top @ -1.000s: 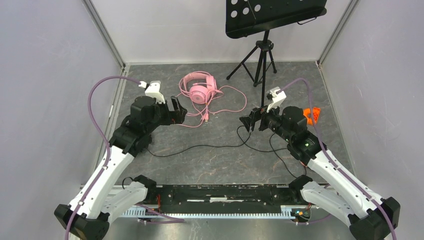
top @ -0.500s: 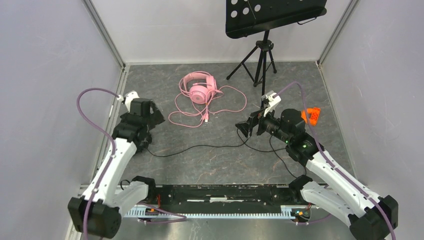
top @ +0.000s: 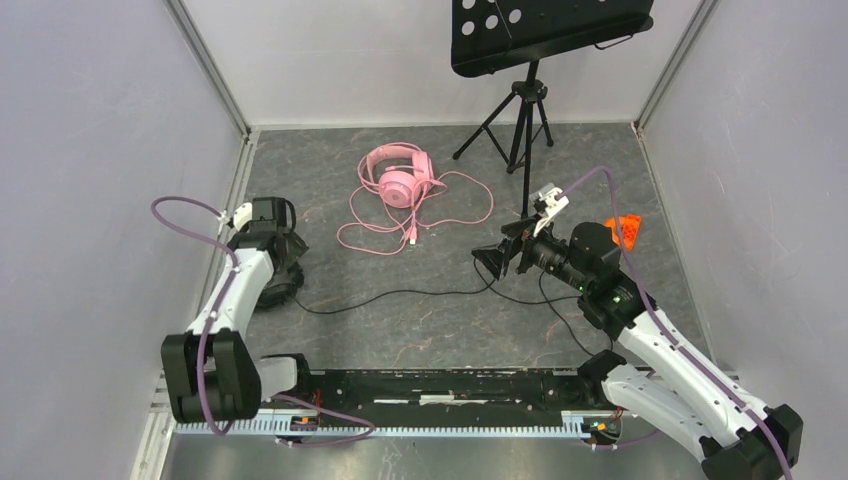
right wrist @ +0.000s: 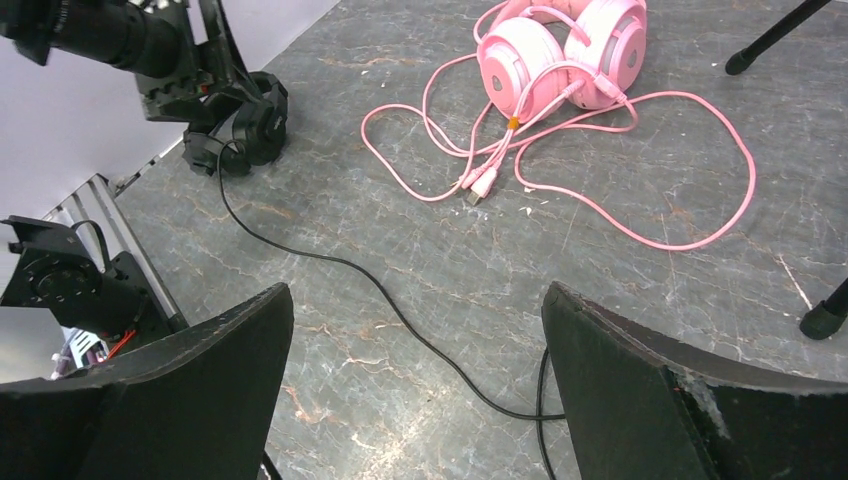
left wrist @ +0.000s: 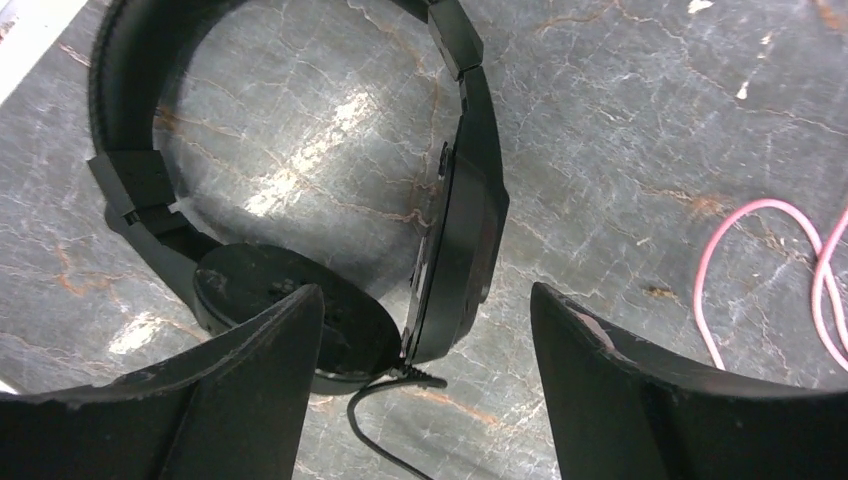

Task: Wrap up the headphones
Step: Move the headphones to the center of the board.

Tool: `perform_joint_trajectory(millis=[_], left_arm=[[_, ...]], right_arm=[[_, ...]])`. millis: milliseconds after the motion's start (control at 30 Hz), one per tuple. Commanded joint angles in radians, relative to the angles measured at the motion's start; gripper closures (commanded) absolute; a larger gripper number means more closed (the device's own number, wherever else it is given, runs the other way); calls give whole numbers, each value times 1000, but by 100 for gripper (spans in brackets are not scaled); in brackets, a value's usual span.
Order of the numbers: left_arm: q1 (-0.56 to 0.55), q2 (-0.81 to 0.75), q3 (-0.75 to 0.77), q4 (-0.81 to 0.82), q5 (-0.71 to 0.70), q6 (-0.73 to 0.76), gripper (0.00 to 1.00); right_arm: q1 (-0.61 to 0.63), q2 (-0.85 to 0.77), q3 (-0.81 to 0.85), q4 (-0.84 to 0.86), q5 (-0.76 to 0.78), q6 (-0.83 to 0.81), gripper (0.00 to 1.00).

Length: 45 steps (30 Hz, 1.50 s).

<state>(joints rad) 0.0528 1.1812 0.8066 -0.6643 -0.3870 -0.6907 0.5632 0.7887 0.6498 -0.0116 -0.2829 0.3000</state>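
The left gripper (left wrist: 425, 310) is released, with its two jaws wide apart, and it hangs directly above the black headset (left wrist: 470, 230). This headset lies flat on the grey table (top: 440, 330) at the left side, close to the wall. One ear cup stands on its edge between the jaws and the other lies flat under the left jaw. I think this position is chosen so that the jaws can close on the upright cup or the band. From the wrist view I cannot tell if the fingers already touch it.

The thin black cable (top: 400, 293) leaves the headset and runs loosely across the table toward the right arm. The right gripper (right wrist: 418, 300) is also spread open and grasps nothing. It is high above the table and looks along this cable, probably to take it for winding.

The pink headset (top: 398, 178) rests further back, near the middle, with its pink cable (right wrist: 640, 235) in loose loops beside it, not wrapped. A music stand (top: 530, 35) is at the back, and a small orange piece (top: 625, 230) lies at the right.
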Motion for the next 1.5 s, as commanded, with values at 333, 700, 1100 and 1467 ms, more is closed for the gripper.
perform_joint_trajectory(millis=[333,700,1100,1467], left_arm=[[25,135,50,138,60,-45,49],[23,125,25,124,255,22,56],[-94,-119,-109,154,524,-167,59],[-153,-173,-62,167,551,-147,36]], right_arm=[[4,-43,7,32,-14,8,2],[4,-61,28,-47,-13,-7,2],[4,-120,45,-155,99,-72,2],[10,-36,-24,-39,103,174,7]])
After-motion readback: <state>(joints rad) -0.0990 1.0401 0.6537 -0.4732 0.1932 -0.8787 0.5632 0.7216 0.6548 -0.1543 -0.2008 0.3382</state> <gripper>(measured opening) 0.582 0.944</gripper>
